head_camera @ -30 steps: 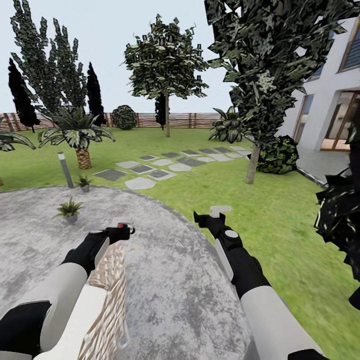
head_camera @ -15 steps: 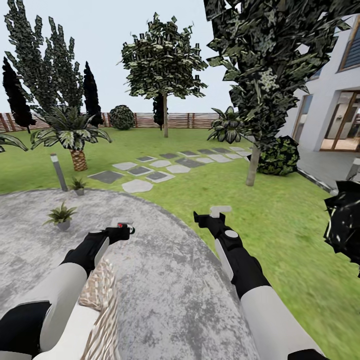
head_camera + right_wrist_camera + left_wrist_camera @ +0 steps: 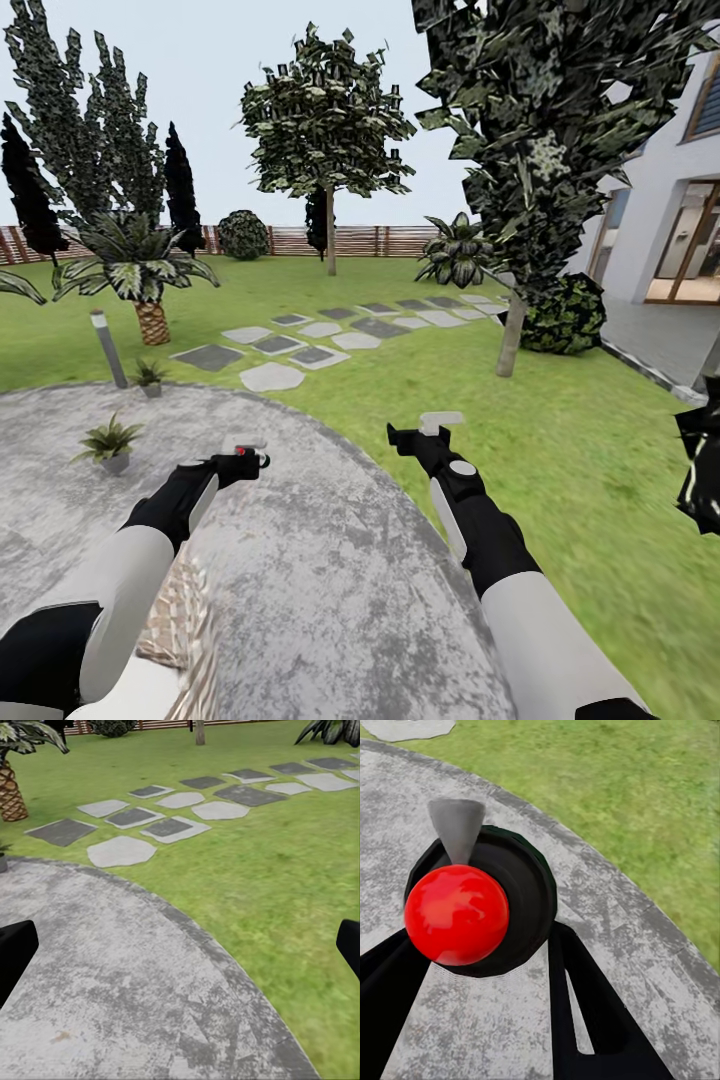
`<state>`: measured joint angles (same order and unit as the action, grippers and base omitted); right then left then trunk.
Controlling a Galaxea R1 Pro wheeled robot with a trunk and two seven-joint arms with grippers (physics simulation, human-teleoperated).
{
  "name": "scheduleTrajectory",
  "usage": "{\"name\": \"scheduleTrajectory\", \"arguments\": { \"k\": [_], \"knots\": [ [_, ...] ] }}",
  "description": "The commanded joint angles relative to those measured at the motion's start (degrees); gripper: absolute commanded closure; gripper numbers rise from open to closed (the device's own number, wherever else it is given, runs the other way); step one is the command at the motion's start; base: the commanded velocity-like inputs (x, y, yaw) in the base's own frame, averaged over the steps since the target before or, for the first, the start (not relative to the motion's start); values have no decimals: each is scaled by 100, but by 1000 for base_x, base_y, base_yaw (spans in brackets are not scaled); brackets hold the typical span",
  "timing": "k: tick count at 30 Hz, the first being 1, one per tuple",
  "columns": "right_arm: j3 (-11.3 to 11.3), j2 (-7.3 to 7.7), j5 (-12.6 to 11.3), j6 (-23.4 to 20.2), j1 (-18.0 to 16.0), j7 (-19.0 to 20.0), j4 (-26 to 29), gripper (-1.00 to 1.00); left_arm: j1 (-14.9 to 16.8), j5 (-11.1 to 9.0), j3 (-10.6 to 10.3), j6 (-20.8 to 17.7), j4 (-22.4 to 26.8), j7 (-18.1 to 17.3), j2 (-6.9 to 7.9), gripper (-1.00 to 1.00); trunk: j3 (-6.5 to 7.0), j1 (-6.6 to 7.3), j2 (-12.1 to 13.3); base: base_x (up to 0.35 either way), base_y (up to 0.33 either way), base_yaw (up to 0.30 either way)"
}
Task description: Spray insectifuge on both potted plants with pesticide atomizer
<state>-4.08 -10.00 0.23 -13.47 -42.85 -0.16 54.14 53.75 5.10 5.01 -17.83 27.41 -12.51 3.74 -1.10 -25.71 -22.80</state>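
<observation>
Atomizer: the pesticide atomizer (image 3: 243, 460) sits clamped between the fingers of the left gripper (image 3: 247, 461), held low over the patio (image 3: 330, 560); the left wrist view shows a round dark body with a red ball and a grey cone.
Right gripper: the right gripper (image 3: 415, 434) holds nothing, fingers spread wide, out over the patio's right edge.
Potted plants: the near plant (image 3: 108, 442) stands on the patio at far left; the second plant (image 3: 150, 376) is further off, just beside a grey lamp post (image 3: 107, 347).
Surroundings: lawn (image 3: 560, 460) to the right, stepping stones (image 3: 300, 345) beyond, wooden fence (image 3: 370, 240) at the far end.
</observation>
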Motion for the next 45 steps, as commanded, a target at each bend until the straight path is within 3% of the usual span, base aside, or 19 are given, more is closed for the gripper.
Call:
{"name": "scheduleTrajectory", "arguments": {
  "k": [1, 45],
  "knots": [
    [-3, 0, 3, -33, -4, -2, 9, -100, 4, 53, 45, -32, 10, -50, -5, 100, -11, -7, -11, 340, 0, 0],
    [-4, 0, 3, -33, -4, -2, 6, -100, -40, 53, 53, -28, 10, -50, -5, 100, -11, -7, -11, 340, 0, 0]
  ]
}}
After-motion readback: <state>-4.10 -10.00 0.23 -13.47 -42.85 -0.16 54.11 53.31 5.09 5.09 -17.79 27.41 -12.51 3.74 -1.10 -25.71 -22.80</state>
